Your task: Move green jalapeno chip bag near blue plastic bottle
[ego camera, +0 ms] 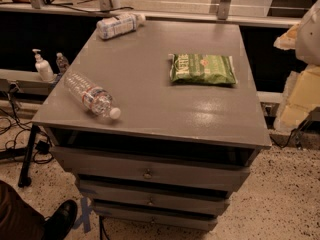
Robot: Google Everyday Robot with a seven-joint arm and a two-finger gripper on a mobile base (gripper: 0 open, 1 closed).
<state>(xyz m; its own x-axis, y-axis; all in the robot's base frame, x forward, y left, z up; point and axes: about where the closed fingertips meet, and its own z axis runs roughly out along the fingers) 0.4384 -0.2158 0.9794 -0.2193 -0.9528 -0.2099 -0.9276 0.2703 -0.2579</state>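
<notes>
bag (202,69): green, flat, lying label-up on the right half of the table, a little far of centre; nothing touches it.
blue bottle (117,25): on its side at the far left corner, cap pointing right, close to the far edge.
bag to blue bottle: well apart; bare tabletop between them.
gripper: at the far right edge of the picture; nowhere over the table or at the bag. Whether spread or pressed together cannot be told.
pale shape (310,34): bulky, at the far right edge; the gripper.
step in hand: judged as the very start; the bag is ungrasped and unmoved, so the reach toward it comes first.
next move calls for: coming down on the bag from above, pinching its crinkly body or an edge, then carrying it left and far and setting it down just beside the blue bottle without knocking that bottle, which could roll.
clear bottle (91,95): ribbed, on its side at the near left, white cap toward the near edge; the wrong bottle, and off the direct path.
table (150,119): grey top over a stack of drawers (147,174).
left of table: pump dispenser (43,66) on a low ledge.
floor: speckled; a dark shoe (60,219) at the near left.
</notes>
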